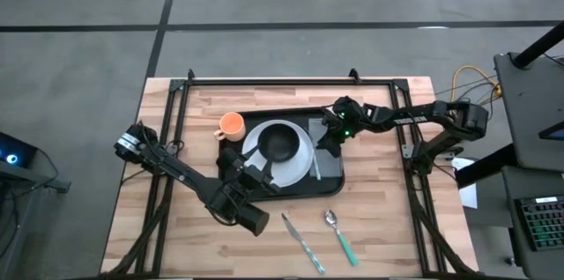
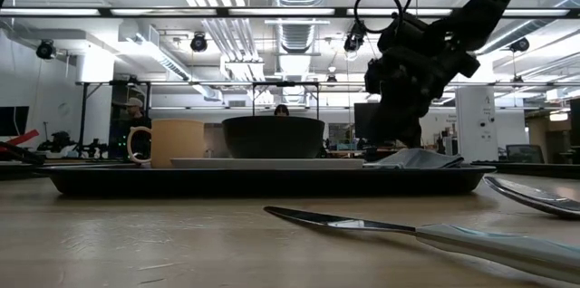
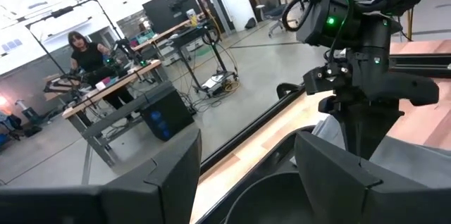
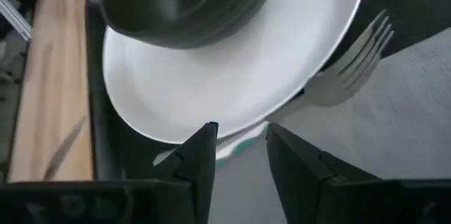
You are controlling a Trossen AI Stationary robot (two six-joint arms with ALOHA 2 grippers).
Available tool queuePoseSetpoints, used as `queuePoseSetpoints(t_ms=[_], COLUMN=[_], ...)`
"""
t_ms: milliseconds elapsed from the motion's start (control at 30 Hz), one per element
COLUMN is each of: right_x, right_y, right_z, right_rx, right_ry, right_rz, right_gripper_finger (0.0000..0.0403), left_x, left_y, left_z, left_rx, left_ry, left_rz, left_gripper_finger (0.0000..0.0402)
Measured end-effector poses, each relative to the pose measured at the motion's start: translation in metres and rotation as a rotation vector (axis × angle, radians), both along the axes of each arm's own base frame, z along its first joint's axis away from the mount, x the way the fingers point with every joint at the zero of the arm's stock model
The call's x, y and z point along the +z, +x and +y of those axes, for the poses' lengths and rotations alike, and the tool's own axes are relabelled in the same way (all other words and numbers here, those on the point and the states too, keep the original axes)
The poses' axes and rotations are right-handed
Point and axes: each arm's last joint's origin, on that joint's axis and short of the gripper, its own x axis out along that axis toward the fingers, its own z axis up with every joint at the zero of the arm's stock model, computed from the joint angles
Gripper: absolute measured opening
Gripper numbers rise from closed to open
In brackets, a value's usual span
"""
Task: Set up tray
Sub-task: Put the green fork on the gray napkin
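While the tray [image 1: 328, 179] lies near the middle of the wooden table [image 1: 388, 227], a little toward its far edge, it carries several things, one of each: one white plate [image 1: 295, 158], one black bowl [image 1: 280, 143] standing on that plate, one orange cup [image 1: 232, 124] at the tray's far left corner, one grey napkin [image 1: 320, 133] at the right of the plate, and one fork [image 4: 352, 69] lying on the napkin with its tines close to the plate's rim. In the low view the cup [image 2: 177, 143], the bowl [image 2: 273, 136] and the folded napkin [image 2: 412, 158] stand in one row above the tray's dark rim [image 2: 263, 179].

Outside the tray, on the bare wood in front of it, lie two pieces of cutlery: one knife [image 1: 302, 242] and one spoon [image 1: 338, 232] with a green handle, near each other but not touching.

Two arms are over the table. The right gripper [image 1: 332, 130] hangs over the napkin at the tray's far right part; its two fingers [image 4: 201, 157] are parted with a narrow gap and nothing is between them. The left gripper [image 1: 251, 174] is at the near left side of the plate, also with parted fingers [image 3: 338, 175] and holding nothing

One person [image 3: 84, 51] shows at a desk in the room behind
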Motion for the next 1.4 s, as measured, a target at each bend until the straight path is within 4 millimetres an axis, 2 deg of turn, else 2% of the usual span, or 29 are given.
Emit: queuePoseSetpoints(t_ms=[167,333,567,867,1033,1233,1400], right_x=[0.003,0.007,0.022,-0.002,0.0,-0.012,-0.011], right_y=[0.005,0.013,0.026,0.035,0.041,0.044,0.046], right_z=[0.016,0.032,0.023,0.021,0.019,0.018,0.016], right_rx=[-0.034,-0.197,-0.342,-0.378,-0.383,-0.384,-0.398], right_ry=[0.018,-0.155,-0.263,-0.248,-0.257,-0.294,-0.338], right_rz=[0.02,0.066,0.047,0.144,0.132,0.188,0.195], right_gripper_finger=[0.0107,0.01,0.011,0.0101,0.0096,0.0097,0.0095], left_x=[0.0,0.0,0.0,0.0,0.001,0.001,0.003], left_y=[0.0,0.0,0.0,-0.002,-0.003,-0.004,-0.005], left_z=[0.0,0.0,0.0,-0.004,-0.005,-0.007,-0.008], left_rx=[0.0,0.0,0.0,-0.013,-0.017,-0.025,-0.028], left_ry=[0.0,-0.001,-0.001,0.005,0.005,0.005,0.002], left_rz=[0.0,0.0,0.001,0.012,0.011,0.011,0.006], left_gripper_finger=[0.0208,0.0208,0.0208,0.0208,0.0208,0.0208,0.0208])
